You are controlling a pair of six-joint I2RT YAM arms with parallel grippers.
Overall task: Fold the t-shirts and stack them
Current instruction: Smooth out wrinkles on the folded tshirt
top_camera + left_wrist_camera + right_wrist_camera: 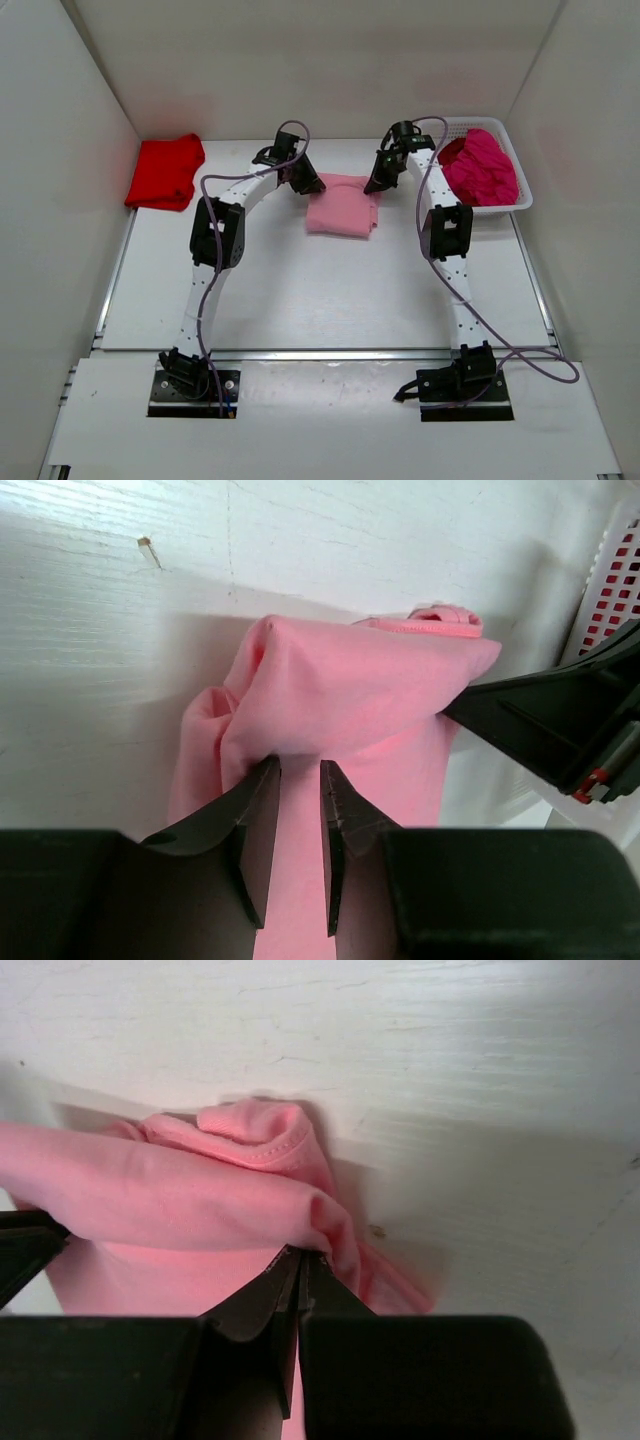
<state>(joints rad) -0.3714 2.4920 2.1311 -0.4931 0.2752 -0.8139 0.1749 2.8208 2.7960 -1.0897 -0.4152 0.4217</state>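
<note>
A light pink t-shirt (343,210) lies partly folded at the table's rear middle. My left gripper (308,184) is at its far left corner. In the left wrist view the jaws (300,770) stand a little apart at a raised fold of the pink cloth (360,690), not pinching it. My right gripper (378,183) is at the far right corner. In the right wrist view it (300,1255) is shut on the pink hem (180,1200) and holds it close to the table. A bright red t-shirt (165,172) lies folded at the far left. Magenta t-shirts (482,165) are heaped in the basket.
The white mesh basket (525,200) stands at the far right, close beside the right arm; its wall shows in the left wrist view (615,580). White walls close in the back and both sides. The right gripper's black finger (540,720) reaches in from the right in the left wrist view.
</note>
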